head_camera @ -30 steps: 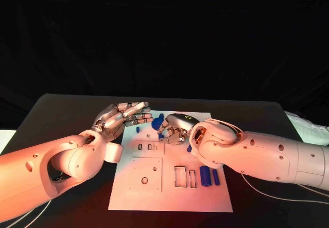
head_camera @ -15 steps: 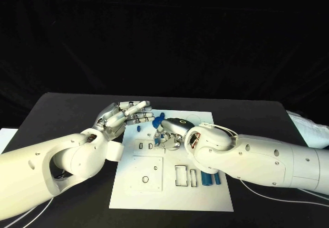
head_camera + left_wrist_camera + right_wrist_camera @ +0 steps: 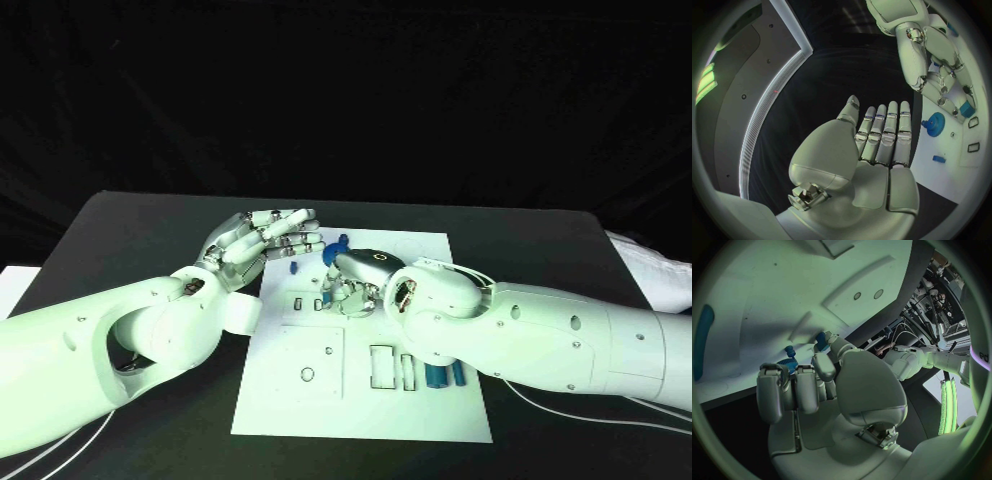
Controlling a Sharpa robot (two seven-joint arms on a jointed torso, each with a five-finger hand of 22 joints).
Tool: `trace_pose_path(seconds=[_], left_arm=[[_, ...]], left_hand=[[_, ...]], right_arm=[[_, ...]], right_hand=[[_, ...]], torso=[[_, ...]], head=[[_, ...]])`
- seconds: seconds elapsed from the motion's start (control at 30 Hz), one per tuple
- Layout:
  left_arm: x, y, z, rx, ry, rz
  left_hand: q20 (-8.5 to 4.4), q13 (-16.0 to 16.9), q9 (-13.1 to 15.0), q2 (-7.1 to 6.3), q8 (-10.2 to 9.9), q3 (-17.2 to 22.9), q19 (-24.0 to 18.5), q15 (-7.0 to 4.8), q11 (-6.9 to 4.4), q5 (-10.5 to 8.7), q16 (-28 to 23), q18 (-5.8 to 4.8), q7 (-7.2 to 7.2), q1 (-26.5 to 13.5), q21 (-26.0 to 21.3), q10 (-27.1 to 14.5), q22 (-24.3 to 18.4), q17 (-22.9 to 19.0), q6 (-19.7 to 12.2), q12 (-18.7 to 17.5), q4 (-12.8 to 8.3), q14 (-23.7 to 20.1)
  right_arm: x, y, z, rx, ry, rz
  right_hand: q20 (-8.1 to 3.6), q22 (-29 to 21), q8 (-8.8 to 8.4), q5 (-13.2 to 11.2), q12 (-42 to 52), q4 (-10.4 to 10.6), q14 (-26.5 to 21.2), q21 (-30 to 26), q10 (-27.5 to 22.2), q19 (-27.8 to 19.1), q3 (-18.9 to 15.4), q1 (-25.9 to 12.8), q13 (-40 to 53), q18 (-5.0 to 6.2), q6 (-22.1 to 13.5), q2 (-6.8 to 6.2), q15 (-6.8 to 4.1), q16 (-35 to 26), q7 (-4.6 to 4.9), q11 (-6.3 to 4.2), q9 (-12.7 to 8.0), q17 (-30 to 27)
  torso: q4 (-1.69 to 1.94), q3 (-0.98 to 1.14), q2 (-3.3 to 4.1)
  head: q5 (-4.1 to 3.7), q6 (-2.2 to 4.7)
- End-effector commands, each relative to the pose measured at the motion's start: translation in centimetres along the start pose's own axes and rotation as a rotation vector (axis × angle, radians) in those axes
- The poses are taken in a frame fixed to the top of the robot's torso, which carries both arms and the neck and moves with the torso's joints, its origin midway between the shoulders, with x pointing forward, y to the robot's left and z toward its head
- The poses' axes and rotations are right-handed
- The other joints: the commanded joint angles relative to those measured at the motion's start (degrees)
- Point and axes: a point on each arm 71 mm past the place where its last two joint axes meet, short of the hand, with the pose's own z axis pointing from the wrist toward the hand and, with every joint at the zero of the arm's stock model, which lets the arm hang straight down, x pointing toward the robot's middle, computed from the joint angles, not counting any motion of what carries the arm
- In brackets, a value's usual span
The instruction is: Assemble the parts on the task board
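blue part (image 3: 822, 339) pinched at right hand (image 3: 364, 277) fingertips, left hand (image 3: 879, 145) flat, fingers together

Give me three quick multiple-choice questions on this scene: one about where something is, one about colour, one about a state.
1. Where is the right hand?
A. Over the board
B. Off the table's edge
C. Resting on the left arm

2. What colour are the long parts lying by the right forearm?
A. Red
B. Blue
C. Yellow

3. How is the left hand?
A. Gripping a part
B. Balled in a fist
C. Fingers straight, holding nothing

Answers:
1. A: in the head view the right hand reaches down over the far half of the white board.
2. B: the long parts show blue against the board.
3. C: the left wrist view shows the left hand with straight fingers and a bare palm, over the black table beside the board.
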Motion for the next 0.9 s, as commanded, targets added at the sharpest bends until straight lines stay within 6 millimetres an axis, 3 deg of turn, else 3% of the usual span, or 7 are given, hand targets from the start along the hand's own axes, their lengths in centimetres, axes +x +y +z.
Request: trace_pose_path(seconds=[0.03, 0.9], left_arm=[[0.24, -0.12, 0.05, 0.012, 0.010, -0.002], [0.20, -0.09, 0.08, 0.011, 0.010, -0.003]], left_hand=[[0.08, -0.1, 0.1, -0.08, 0.1, 0.0, 0.3, -0.04, -0.07, 0.29, 0.2, 0.78, 0.47, 0.6, 0.3, 0.4, 0.0, -0.1, 0.3, 0.1, -0.4, 0.3], [0.07, -0.1, 0.1, -0.08, 0.1, 0.0, 0.3, -0.05, -0.07, 0.29, 0.2, 0.78, 0.47, 0.6, 0.3, 0.4, 0.0, -0.1, 0.3, 0.1, -0.4, 0.4]], right_arm=[[0.55, -0.11, 0.05, 0.012, 0.020, -0.044], [1.17, -0.42, -0.22, 0.027, 0.062, -0.074]], right_hand=[[0.02, 2.6, 0.03, 0.3, -0.5, 0.1, 2.9, -0.2, -0.5, -0.4, -0.1, -0.8, -0.1, -0.26, 0.3, -0.30, 0.24, -0.3, -0.03, 0.04, -0.1, -0.1], [0.15, 2.1, -0.47, 0.2, -1.9, 0.0, 2.8, -0.5, -1.3, -0.7, -0.5, -1.6, -1.0, -0.16, -0.3, -1.62, 0.40, -0.6, 0.22, 0.26, -0.2, -0.5]], torso=[[-0.02, 0.01, 0.01], [-0.07, 0.06, 0.00]], head=[[0.10, -0.09], [0.03, -0.41]])
